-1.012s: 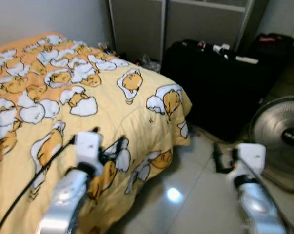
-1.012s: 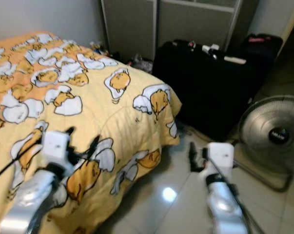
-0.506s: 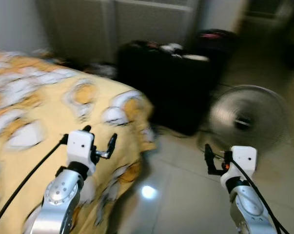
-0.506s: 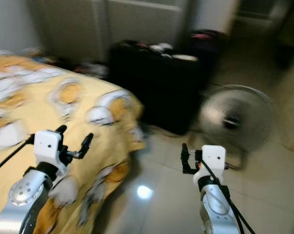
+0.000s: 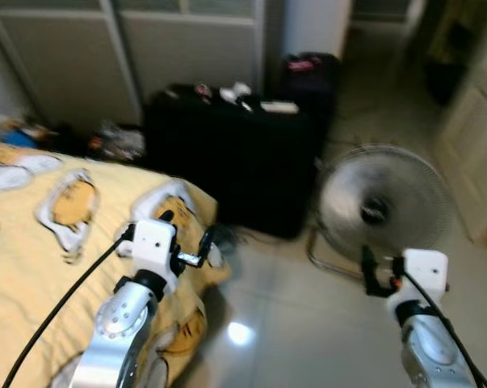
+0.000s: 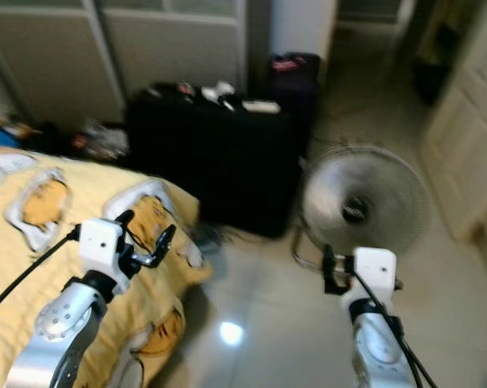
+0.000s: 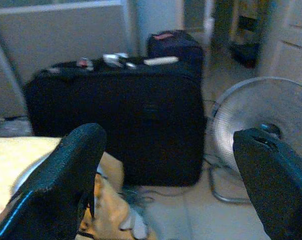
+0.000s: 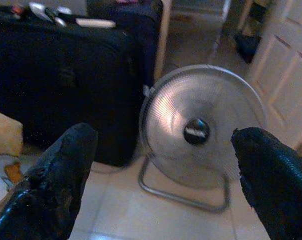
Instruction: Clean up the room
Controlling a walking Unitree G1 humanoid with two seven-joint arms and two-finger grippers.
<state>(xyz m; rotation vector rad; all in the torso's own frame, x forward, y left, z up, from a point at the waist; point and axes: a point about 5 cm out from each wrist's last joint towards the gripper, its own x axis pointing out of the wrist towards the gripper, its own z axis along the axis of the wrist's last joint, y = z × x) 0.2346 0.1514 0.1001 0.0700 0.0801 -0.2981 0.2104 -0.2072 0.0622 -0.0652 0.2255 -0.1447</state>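
Observation:
My left gripper (image 5: 186, 234) is held up over the corner of a bed with a yellow egg-print blanket (image 5: 57, 242), open and holding nothing. To the right, my right gripper (image 5: 369, 273) hangs open and empty over the tiled floor, just in front of a round floor fan (image 5: 380, 206). In the left wrist view the fingers (image 7: 65, 170) frame a black suitcase (image 7: 120, 120). The right wrist view looks between its fingers (image 8: 55, 175) at the fan (image 8: 198, 130).
Small items (image 5: 243, 95) lie on top of the black suitcase (image 5: 235, 162). A dark bag (image 5: 308, 69) stands behind it. Clutter (image 5: 114, 141) lies on the floor by the grey closet doors (image 5: 186, 48). A white door (image 5: 473, 145) is at the right. Shiny tiles (image 5: 291, 323) lie between bed and fan.
The whole view has swung right: the bed has slid toward the left edge, and the suitcase and fan now sit near the middle. Both grippers stay raised and open.

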